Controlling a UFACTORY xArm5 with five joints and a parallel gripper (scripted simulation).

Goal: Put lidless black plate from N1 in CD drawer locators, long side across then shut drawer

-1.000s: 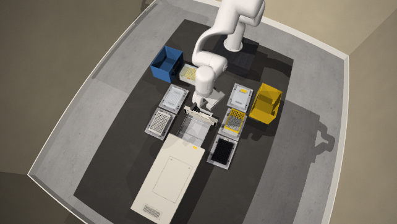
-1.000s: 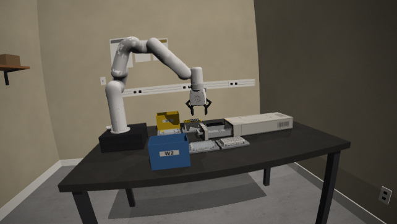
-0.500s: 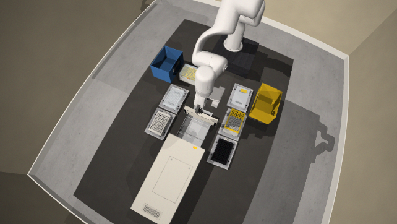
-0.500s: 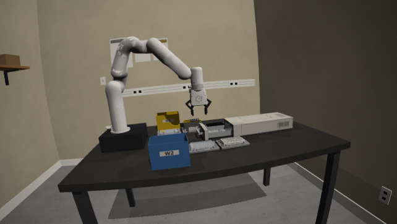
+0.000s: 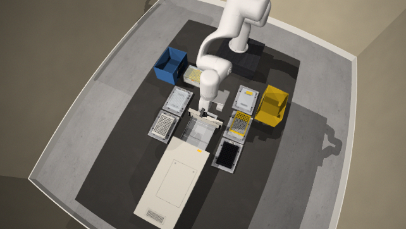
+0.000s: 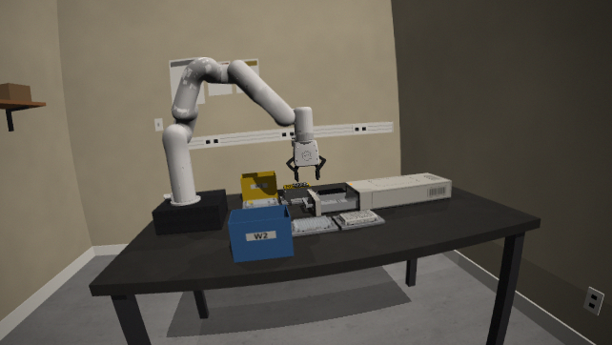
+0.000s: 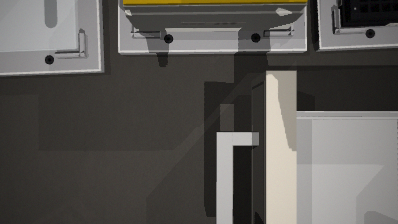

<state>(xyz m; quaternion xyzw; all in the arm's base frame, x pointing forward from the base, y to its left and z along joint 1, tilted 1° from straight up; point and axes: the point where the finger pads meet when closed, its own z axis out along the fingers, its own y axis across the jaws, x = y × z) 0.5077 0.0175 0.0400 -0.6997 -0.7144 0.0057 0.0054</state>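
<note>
The black plate (image 5: 228, 155) (image 7: 369, 10) lies in its grey work nest (image 5: 214, 160) to the right of the cooler; only its corner shows at the top right of the wrist view. The beige cooler CD (image 5: 175, 183) (image 6: 405, 188) has its drawer (image 5: 197, 130) (image 6: 334, 199) (image 7: 350, 170) pulled out and empty, and its orange lamp (image 5: 199, 151) is lit. My gripper (image 5: 202, 112) (image 6: 305, 177) is open and empty. It hangs above the drawer's front panel (image 7: 280, 150) and handle (image 7: 225, 170). The fingers do not show in the wrist view.
A yellow-framed rack (image 5: 240, 123) (image 7: 215, 2) sits in the nest beside the drawer front. Another nest (image 5: 246, 99) (image 7: 40, 35) holds a clear lidded plate. Two pale plates (image 5: 178, 99) (image 5: 162, 124) lie to the left. A blue bin (image 5: 171, 64) (image 6: 261, 233) and a yellow bin (image 5: 271, 105) (image 6: 258, 185) stand at the back.
</note>
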